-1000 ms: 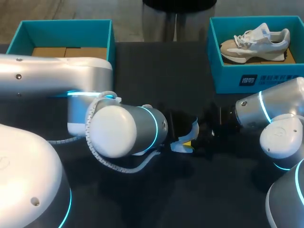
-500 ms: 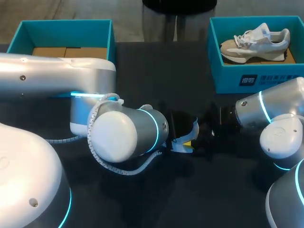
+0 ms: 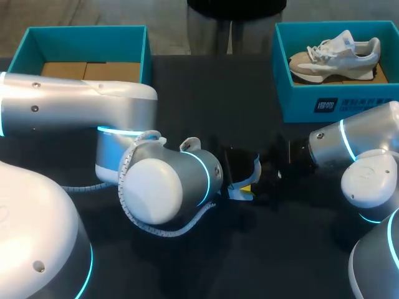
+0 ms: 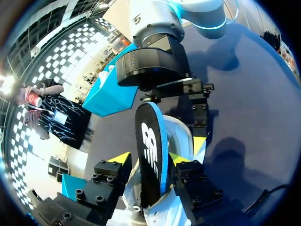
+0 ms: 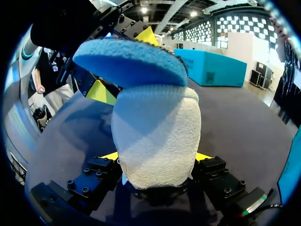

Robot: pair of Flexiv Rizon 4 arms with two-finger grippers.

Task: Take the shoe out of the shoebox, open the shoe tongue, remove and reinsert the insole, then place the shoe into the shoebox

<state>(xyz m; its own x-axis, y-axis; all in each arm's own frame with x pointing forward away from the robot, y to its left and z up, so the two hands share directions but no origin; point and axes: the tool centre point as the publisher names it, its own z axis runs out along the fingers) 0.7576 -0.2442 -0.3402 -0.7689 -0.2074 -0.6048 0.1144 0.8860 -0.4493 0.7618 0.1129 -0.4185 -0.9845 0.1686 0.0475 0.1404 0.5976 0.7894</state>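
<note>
From above, my two arms meet in the middle of the dark counter [image 3: 206, 93]. The left tool [image 3: 240, 180] and the right tool [image 3: 271, 171] point at each other. A small white shoe [image 3: 254, 167] sits between them. At the far left is the left shoebox [image 3: 87, 43]. At the far right is the right shoebox [image 3: 324, 103] with the other shoe [image 3: 336, 53] lying inside it.

In the left wrist view, the left tool's yellow tips sit close on each side of the white shoe [image 4: 181, 134] and squeeze it. The black insole [image 4: 150, 141] with a blue edge stands up on its side between the tips, sticking out of the shoe. The right tool is just ahead, at the shoe's other end.

In the right wrist view, the right tool's two fingers press on a fuzzy white part of the shoe [image 5: 157, 136] from both sides. The blue underside of the insole [image 5: 129, 61] sits over it. The left shoebox [image 5: 211, 68] is far behind.
</note>
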